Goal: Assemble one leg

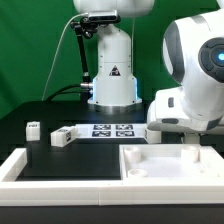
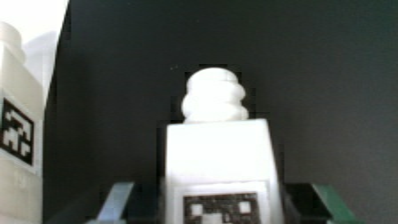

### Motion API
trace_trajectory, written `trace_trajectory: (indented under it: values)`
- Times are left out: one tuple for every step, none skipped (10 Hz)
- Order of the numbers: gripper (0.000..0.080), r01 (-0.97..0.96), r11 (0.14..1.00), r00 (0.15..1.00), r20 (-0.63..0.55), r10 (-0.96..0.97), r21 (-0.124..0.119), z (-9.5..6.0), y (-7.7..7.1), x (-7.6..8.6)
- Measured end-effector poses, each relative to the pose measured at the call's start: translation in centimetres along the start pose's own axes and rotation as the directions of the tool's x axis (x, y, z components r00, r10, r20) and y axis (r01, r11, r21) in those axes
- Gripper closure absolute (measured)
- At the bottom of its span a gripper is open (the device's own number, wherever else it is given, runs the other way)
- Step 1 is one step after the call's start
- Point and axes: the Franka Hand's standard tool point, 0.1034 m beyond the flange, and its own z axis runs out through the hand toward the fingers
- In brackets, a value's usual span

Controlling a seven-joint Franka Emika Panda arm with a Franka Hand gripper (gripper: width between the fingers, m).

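In the wrist view my gripper (image 2: 219, 200) is closing on the leg (image 2: 221, 150), a small white block with a black-and-white tag low on its face and a rounded white tip (image 2: 217, 95) pointing away from me. One finger (image 2: 128, 200) shows on each side of the block. In the exterior view my white hand (image 1: 186, 112) is low behind the far right part of the large white tray-like piece (image 1: 165, 170); the fingers and the leg are hidden there. A second white tagged piece (image 2: 16, 110) stands at the edge of the wrist view.
The marker board (image 1: 112, 130) lies mid-table before the robot base (image 1: 112, 75). A small white block (image 1: 33, 128) and another (image 1: 61, 137) stand at the exterior view's left. A white raised wall (image 1: 40, 168) runs along the front left.
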Motion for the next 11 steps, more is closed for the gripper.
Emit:
trace_trajectory:
  values:
    - [0.0514, 0.0, 1.0, 1.0, 0.0, 0.0, 0.0, 0.0, 0.0, 0.0]
    - [0.0514, 0.0, 1.0, 1.0, 0.0, 0.0, 0.0, 0.0, 0.0, 0.0]
    - [0.0514, 0.0, 1.0, 1.0, 0.0, 0.0, 0.0, 0.0, 0.0, 0.0]
    - [0.0514, 0.0, 1.0, 1.0, 0.0, 0.0, 0.0, 0.0, 0.0, 0.0]
    - [0.0514, 0.0, 1.0, 1.0, 0.0, 0.0, 0.0, 0.0, 0.0, 0.0]
    - [0.0513, 0.011, 1.0, 1.0, -0.003, -0.011, 0.001, -0.2, 0.1, 0.0]
    - [0.0513, 0.025, 1.0, 1.0, -0.012, -0.025, 0.005, -1.3, 0.5, -0.2]
    - [0.0512, 0.031, 1.0, 1.0, -0.005, -0.031, 0.003, -3.1, 0.8, -1.2]
    - [0.0512, 0.044, 0.999, 0.999, -0.009, -0.044, 0.001, -4.7, 0.7, -1.9]
    - [0.0512, 0.047, 0.999, 0.999, -0.007, -0.047, 0.001, -6.0, 0.7, -2.4]
    - [0.0512, 0.049, 0.999, 0.999, -0.01, -0.049, 0.002, -7.1, 0.7, -2.7]
